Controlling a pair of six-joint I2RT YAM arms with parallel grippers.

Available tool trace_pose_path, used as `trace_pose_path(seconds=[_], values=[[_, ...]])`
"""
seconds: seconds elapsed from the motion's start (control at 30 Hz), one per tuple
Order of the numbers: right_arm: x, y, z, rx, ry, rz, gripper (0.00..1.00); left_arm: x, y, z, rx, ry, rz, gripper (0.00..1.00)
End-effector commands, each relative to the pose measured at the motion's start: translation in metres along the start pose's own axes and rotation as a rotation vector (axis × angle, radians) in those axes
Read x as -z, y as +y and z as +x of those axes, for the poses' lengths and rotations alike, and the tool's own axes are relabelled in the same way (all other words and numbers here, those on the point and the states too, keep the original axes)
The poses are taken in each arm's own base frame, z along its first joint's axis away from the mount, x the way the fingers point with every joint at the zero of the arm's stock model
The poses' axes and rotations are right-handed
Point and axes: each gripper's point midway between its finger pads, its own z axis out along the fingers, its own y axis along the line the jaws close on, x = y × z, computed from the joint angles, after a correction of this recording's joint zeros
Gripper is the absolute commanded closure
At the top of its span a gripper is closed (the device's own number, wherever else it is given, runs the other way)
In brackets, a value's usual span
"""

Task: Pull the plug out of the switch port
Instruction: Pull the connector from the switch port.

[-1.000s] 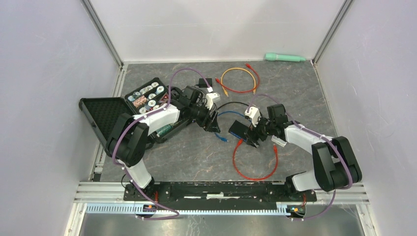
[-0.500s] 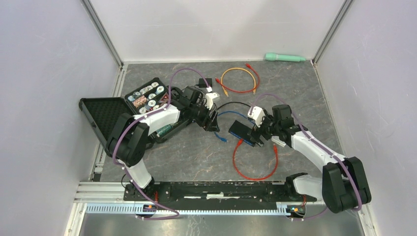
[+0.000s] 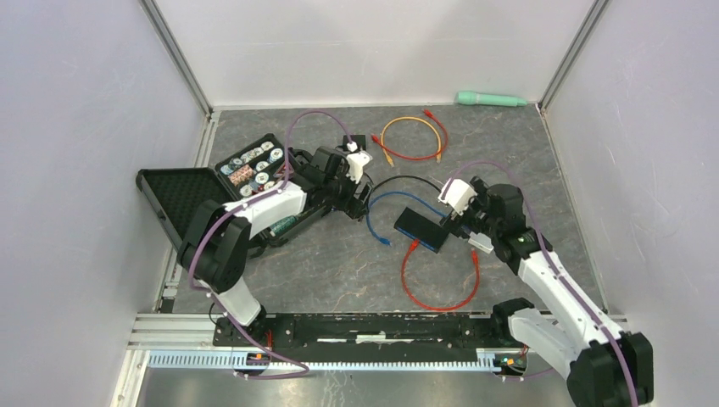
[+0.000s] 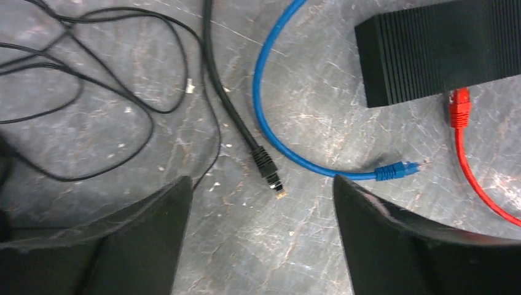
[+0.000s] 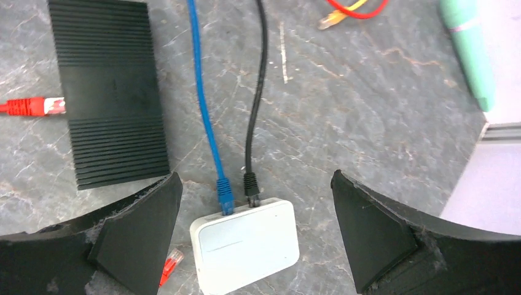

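A black ribbed switch [image 3: 419, 227] lies mid-table with a red plug [image 4: 459, 108] in its near side; it also shows in the right wrist view [image 5: 107, 92] with the red plug [image 5: 34, 106]. A small white switch [image 5: 246, 246] holds a blue plug [image 5: 224, 190] and a black plug [image 5: 250, 183]. My right gripper [image 5: 255, 236] is open above the white switch, touching nothing, and shows in the top view [image 3: 469, 227]. My left gripper [image 4: 261, 236] is open and empty over bare table, left of the black switch [image 4: 442, 49]. Loose blue [image 4: 399, 170] and black [image 4: 268, 167] plug ends lie before it.
An open black case [image 3: 182, 199] with small parts lies at the left. A coil of yellow and red cable [image 3: 413, 138] lies at the back. A green tool [image 3: 492, 99] rests by the back wall. A red cable loop [image 3: 437, 284] lies near the front. Thin black wires [image 4: 92, 92] trail left.
My right arm has drawn back to the right, away from the black switch, with its gripper over the white switch. My left gripper has moved a little toward the back wall.
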Motion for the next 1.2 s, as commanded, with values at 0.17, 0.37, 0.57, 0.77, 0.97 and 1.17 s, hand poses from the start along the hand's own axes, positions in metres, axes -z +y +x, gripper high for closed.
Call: trace_pose_path(seconds=[0.17, 0.37, 0.57, 0.77, 0.97, 1.17], values=[[-0.009, 0.018, -0.002, -0.071, -0.03, -0.075, 0.02, 0.03, 0.023, -0.042, 0.043, -0.139, -0.101, 0.0], [-0.02, 0.056, -0.001, -0.074, -0.07, -0.256, 0.02, 0.035, 0.0, -0.042, 0.085, -0.106, 0.095, 0.0], [-0.027, 0.078, 0.006, -0.08, -0.038, -0.35, 0.02, 0.031, -0.007, -0.038, 0.1, -0.085, 0.142, 0.0], [-0.038, 0.082, 0.017, -0.103, 0.041, -0.356, 0.05, 0.029, -0.01, -0.038, 0.114, -0.088, 0.16, 0.0], [-0.044, 0.078, 0.019, -0.101, 0.058, -0.343, 0.02, 0.028, -0.011, -0.035, 0.12, -0.083, 0.167, 0.0], [-0.049, 0.084, 0.025, -0.117, 0.088, -0.368, 0.02, 0.026, -0.016, -0.033, 0.131, -0.078, 0.196, 0.0]])
